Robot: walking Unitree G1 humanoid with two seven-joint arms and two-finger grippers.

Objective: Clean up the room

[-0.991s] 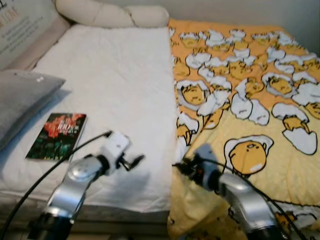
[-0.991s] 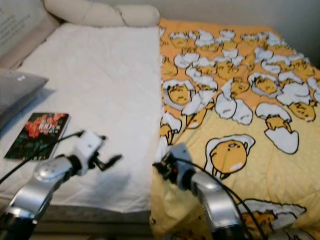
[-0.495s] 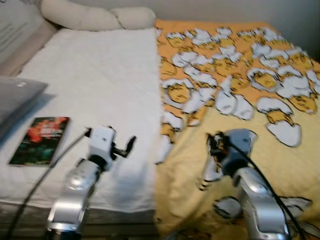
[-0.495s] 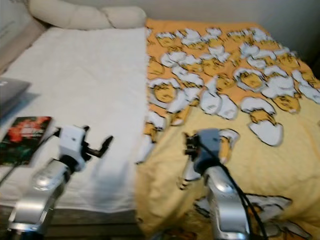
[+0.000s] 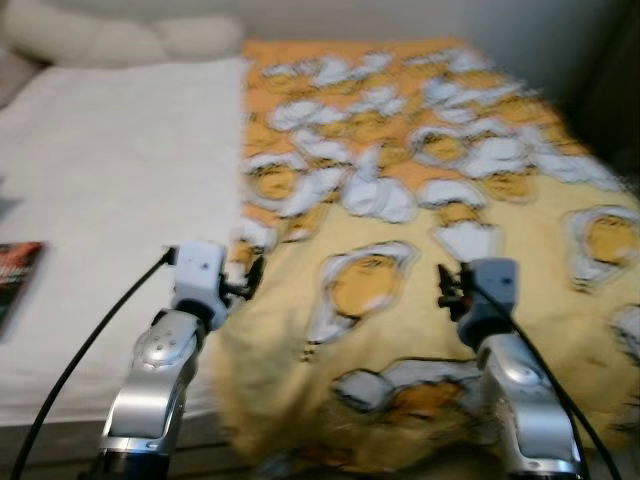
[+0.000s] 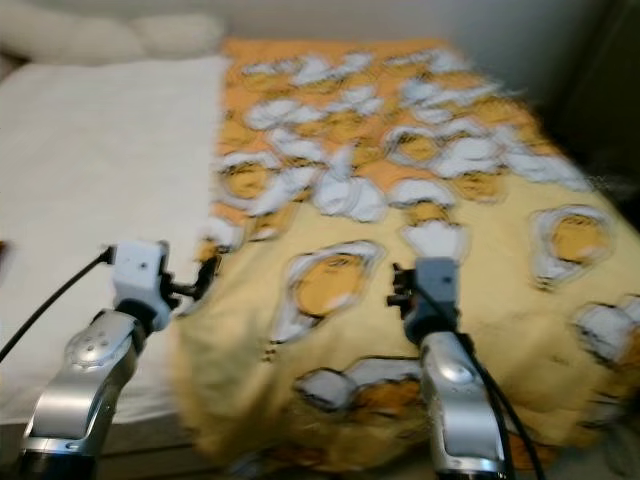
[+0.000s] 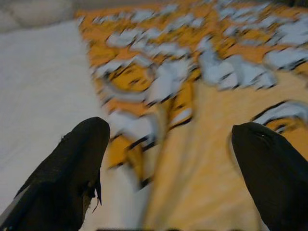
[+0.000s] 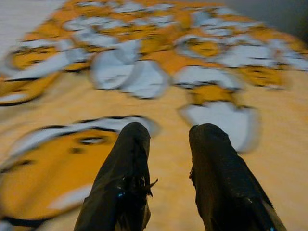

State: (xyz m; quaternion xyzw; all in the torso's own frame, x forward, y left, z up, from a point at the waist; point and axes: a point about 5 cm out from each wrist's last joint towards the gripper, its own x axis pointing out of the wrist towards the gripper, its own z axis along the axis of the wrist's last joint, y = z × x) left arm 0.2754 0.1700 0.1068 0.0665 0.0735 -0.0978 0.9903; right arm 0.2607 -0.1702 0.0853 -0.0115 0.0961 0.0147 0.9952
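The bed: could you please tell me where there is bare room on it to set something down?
The white sheet is free between the cream pillows at the head, the dark book at its left edge and the yellow egg-print blanket. The blanket covers the right half; the left gripper is at its border and the right gripper over it.

The left gripper (image 7: 168, 163) hangs over the bed with its two black fingers (image 7: 67, 178) spread wide apart. Between them lies the edge of the yellow blanket (image 7: 202, 144) with its egg print, meeting the white sheet (image 7: 43, 96). A pale pillow (image 7: 33, 12) sits blurred at the far end.
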